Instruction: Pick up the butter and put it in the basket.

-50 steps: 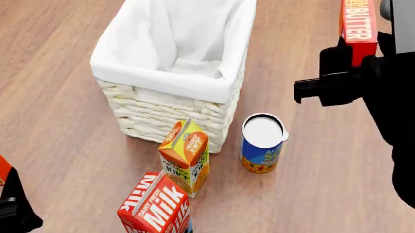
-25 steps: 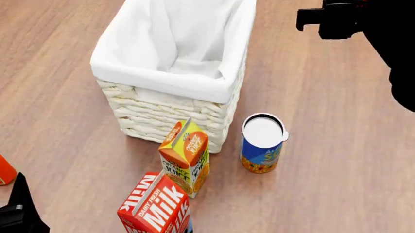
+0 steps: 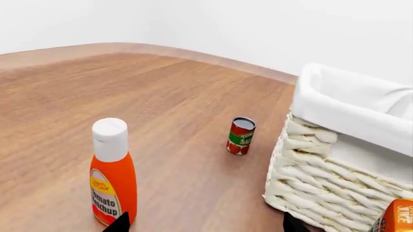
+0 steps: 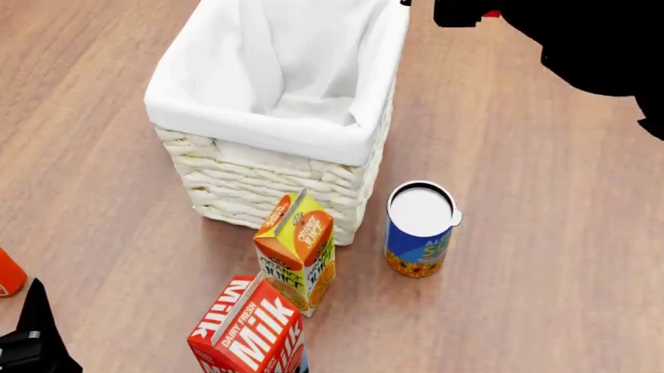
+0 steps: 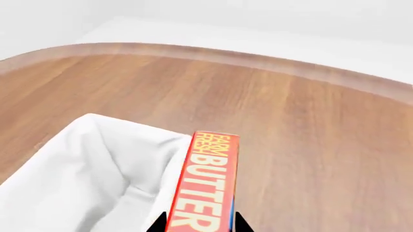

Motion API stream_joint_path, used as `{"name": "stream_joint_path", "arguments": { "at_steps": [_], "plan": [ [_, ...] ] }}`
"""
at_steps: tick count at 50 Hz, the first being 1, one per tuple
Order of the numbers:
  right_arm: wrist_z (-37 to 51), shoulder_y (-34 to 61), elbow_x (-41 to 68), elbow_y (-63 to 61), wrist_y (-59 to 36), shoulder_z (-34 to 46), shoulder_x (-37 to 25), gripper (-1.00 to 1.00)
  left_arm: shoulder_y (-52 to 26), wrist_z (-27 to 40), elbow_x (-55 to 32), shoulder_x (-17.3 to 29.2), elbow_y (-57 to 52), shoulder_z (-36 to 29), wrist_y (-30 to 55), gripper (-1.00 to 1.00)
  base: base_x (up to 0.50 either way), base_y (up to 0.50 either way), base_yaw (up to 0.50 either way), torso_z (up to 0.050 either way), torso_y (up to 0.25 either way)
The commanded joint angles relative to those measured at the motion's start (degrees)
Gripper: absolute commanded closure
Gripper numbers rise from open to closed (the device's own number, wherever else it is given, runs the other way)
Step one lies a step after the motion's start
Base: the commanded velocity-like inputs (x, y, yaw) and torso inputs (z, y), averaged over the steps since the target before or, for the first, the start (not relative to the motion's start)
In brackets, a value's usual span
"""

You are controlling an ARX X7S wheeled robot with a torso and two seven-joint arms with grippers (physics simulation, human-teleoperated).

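My right gripper (image 5: 199,226) is shut on the butter (image 5: 210,179), a slim red box with "BUTTER" lettering that stands up between the two black fingertips. In the right wrist view the box hangs over the rim of the basket (image 5: 77,183), by the white cloth liner. In the head view the right arm is a black mass at the top right, by the far right corner of the basket (image 4: 260,128); only a red sliver of the butter (image 4: 490,13) shows there. My left gripper (image 3: 206,227) is open and empty, low at the near left (image 4: 31,342).
In front of the basket stand an orange juice carton (image 4: 298,249), a red milk carton (image 4: 249,330) and a blue can (image 4: 421,229). A ketchup bottle (image 3: 113,179) stands by the left gripper. A small tomato sauce can (image 3: 242,136) stands left of the basket.
My right arm has moved away and to the left with the butter, to the basket's far right corner; the box has almost left the head view. The left arm has hardly moved.
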State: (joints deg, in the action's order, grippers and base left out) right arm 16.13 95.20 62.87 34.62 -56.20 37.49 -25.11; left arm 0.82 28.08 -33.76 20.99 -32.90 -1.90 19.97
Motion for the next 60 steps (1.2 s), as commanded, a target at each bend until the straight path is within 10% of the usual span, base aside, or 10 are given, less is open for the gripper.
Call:
{"name": "stream_joint_path", "arguments": {
  "at_steps": [1,29,60],
  "plan": [
    [-10.2,5.5,-5.6,10.9,2.6,3.3,6.5,1.0,-0.1,0.2,-0.3,0.1,0.0,0.0,0.1,-1.0,0.0,0.0,0.0,0.0,0.0],
    [-40.3,13.6,-14.8,40.0,13.4,13.2,23.4,1.0,0.0,0.6,-0.4,0.1,-0.2,-1.0,-0.2,-1.0,0.0,0.0,0.0,0.001,0.001],
    [-43.6,9.4,-21.1,40.3,19.0,1.3,25.0,1.0,2.1,1.9,-0.5,0.3,-3.2,-2.4,0.2,-1.0,0.0,0.0,0.0,0.0,0.001]
  ]
}}
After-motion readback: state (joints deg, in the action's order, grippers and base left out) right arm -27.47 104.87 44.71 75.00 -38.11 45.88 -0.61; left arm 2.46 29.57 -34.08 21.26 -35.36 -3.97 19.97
